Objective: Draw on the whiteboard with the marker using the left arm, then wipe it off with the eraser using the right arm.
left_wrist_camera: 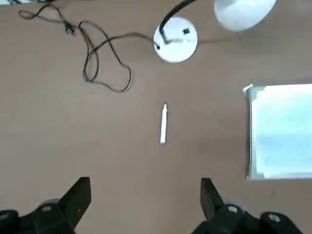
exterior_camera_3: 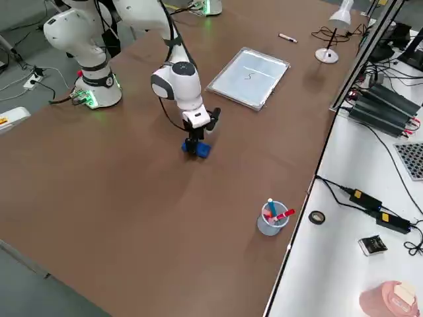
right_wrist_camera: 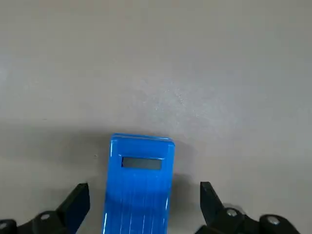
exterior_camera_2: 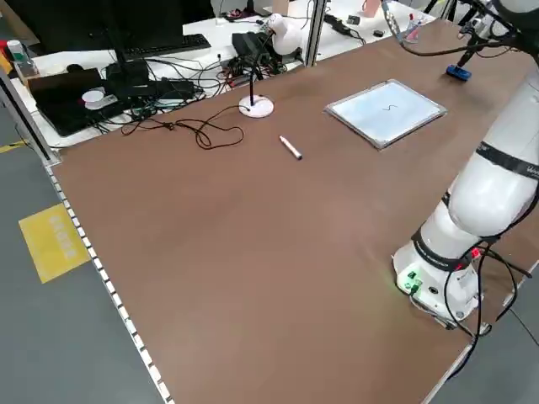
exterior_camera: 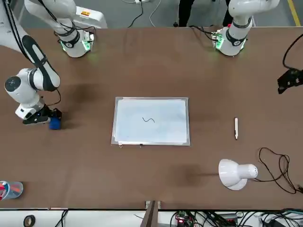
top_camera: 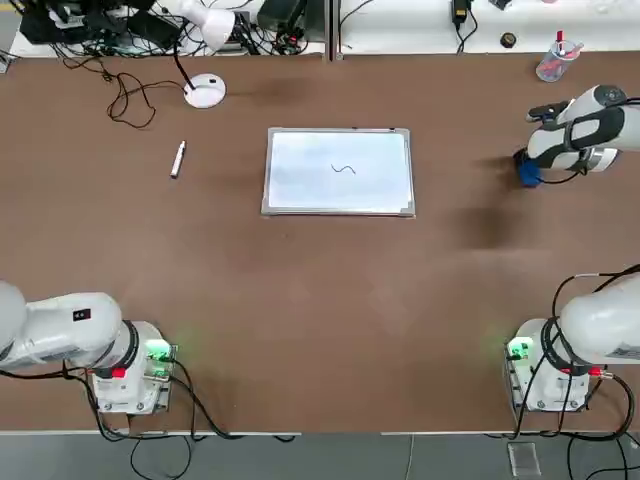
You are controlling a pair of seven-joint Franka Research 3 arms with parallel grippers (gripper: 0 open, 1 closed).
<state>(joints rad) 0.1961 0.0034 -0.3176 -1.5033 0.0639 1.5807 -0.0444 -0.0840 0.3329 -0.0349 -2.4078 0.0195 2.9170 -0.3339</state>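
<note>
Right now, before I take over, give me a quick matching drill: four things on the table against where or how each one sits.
Things:
1. marker
2. eraser
3. whiteboard
4. lamp

States:
A. between the open right gripper's fingers
B. carries a small dark squiggle
C. lying loose on the table, left of the board in the top view
D. round base near the table's far edge

Pairs: 1-C, 2-A, 3-B, 4-D

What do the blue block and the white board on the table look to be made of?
The blue block, an eraser, looks like moulded plastic: bright even colour, fine ridges, slight sheen. The whiteboard seems glossy coated sheet, since it reflects light, with a thin silvery frame, likely aluminium or painted plastic.
</note>
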